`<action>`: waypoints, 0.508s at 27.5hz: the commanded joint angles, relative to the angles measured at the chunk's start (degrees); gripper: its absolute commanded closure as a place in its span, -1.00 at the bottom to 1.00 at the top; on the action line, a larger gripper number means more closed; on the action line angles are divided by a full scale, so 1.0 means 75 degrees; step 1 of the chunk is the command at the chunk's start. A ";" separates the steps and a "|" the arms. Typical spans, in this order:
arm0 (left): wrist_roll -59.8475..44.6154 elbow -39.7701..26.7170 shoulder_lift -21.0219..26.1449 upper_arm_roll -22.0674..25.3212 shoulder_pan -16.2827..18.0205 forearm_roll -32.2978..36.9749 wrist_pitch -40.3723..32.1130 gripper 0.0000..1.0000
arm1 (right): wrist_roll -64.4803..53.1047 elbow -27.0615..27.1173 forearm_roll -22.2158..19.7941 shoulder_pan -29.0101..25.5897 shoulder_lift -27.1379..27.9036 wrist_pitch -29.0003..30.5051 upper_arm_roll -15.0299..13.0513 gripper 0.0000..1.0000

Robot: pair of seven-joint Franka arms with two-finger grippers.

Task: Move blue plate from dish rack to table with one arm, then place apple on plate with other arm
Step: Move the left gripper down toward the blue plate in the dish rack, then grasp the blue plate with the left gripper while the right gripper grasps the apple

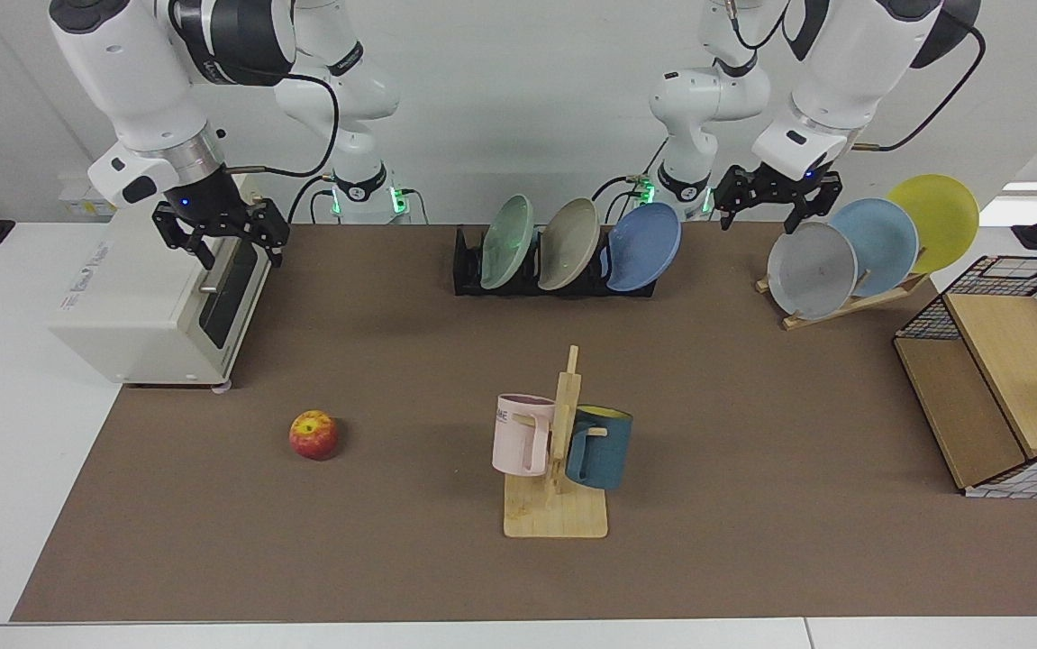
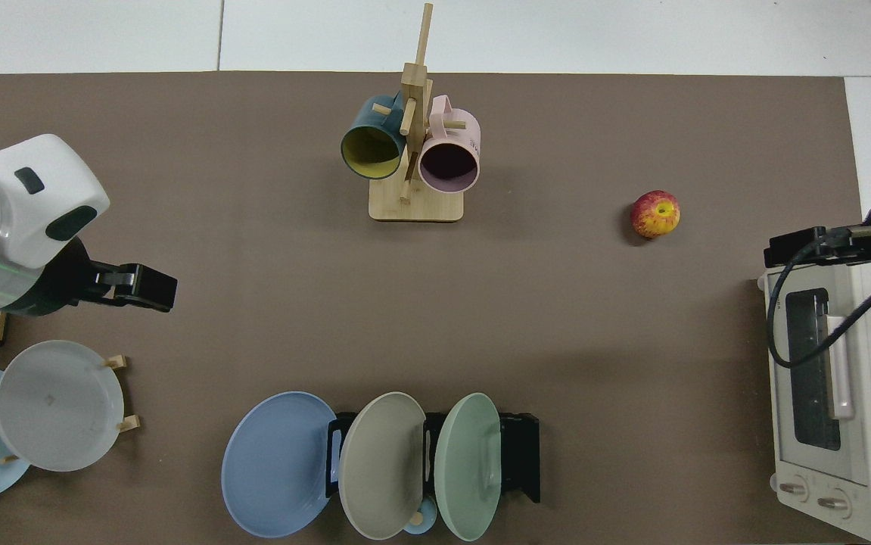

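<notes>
Nothing is done yet: the blue plate (image 1: 642, 245) leans in the dish rack (image 1: 467, 270) at upper centre, the apple (image 1: 313, 434) lies lower left on the table (image 1: 752, 433), and the left gripper (image 1: 777, 200) upper right and waiting right gripper (image 1: 221, 236) upper left hang spread and empty.

The 2 arms are alike: glossy white rounded shells with wide black bands at the joints. The left arm (image 1: 842, 72) and the right arm (image 1: 149, 81) each carry a thin black cable that loops from the upper link to the wrist. Each wrist has a silver ring, dark oval marks and a small blue light above a black gripper. Green lights glow on both bases, behind the dish rack (image 1: 554, 270).
</notes>
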 commanded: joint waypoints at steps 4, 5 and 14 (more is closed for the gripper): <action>0.0105 -0.2597 -0.1199 -0.0039 0.0015 -0.0399 0.0691 -1.00 | -0.0023 -0.0226 -0.0092 -0.0014 -0.0204 -0.0032 0.0028 -1.00; 0.0105 -0.2820 -0.1269 -0.0063 0.0003 -0.0399 0.0795 -1.00 | -0.0012 -0.0226 -0.0092 -0.0014 -0.0215 -0.0032 0.0017 -1.00; 0.0305 -0.4754 -0.1937 -0.0262 -0.0208 -0.0645 0.2154 -1.00 | 0.0023 -0.0706 -0.0092 -0.0002 -0.0204 0.0272 0.0028 -1.00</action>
